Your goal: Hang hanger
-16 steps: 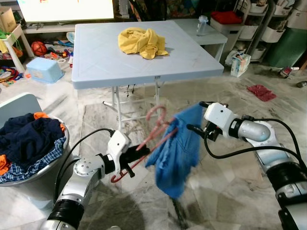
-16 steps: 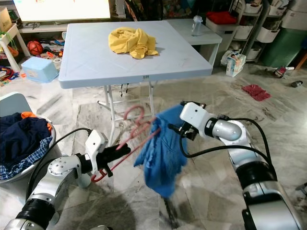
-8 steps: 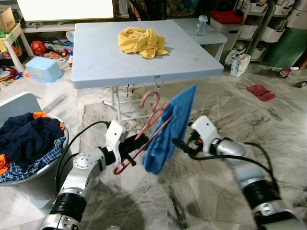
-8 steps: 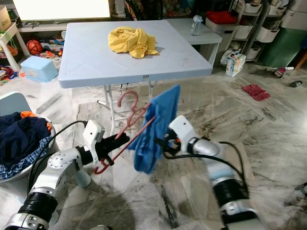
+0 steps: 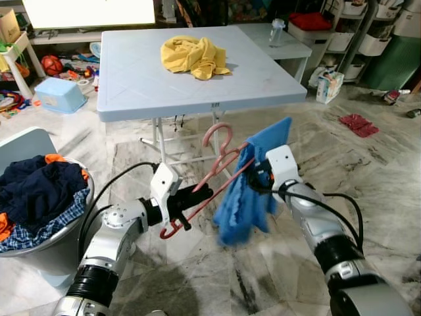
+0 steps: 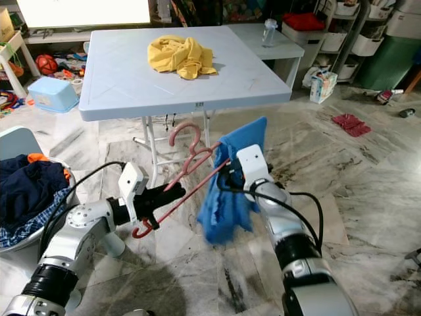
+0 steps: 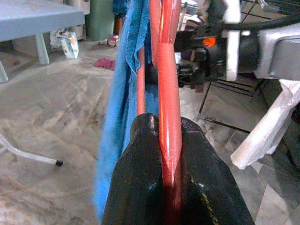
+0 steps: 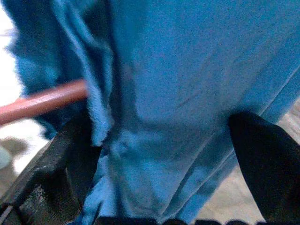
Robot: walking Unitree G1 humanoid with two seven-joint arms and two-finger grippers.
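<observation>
**Hanger and blue cloth held between both arms, in front of table**

- Left gripper: fingers pressed together on the upper bar of the pink hanger. In the left wrist view the bar runs straight up between the two black fingers.
- Hanger: in the air over the marble floor, tilted, its hook up and toward the table. Not touching table or floor.
- Blue cloth: draped over the hanger's far end, hanging loose below it, one corner sticking up.
- Right gripper: at the cloth, close against the hanger's far end. In the right wrist view its fingers stand spread, with cloth bunched between them and the hanger bar passing behind the fabric.
- Yellow cloth: crumpled on the tabletop, well apart from the arms.
- Basket of dark clothes on the floor to the robot's left.
- Red rag on the floor far right.
</observation>
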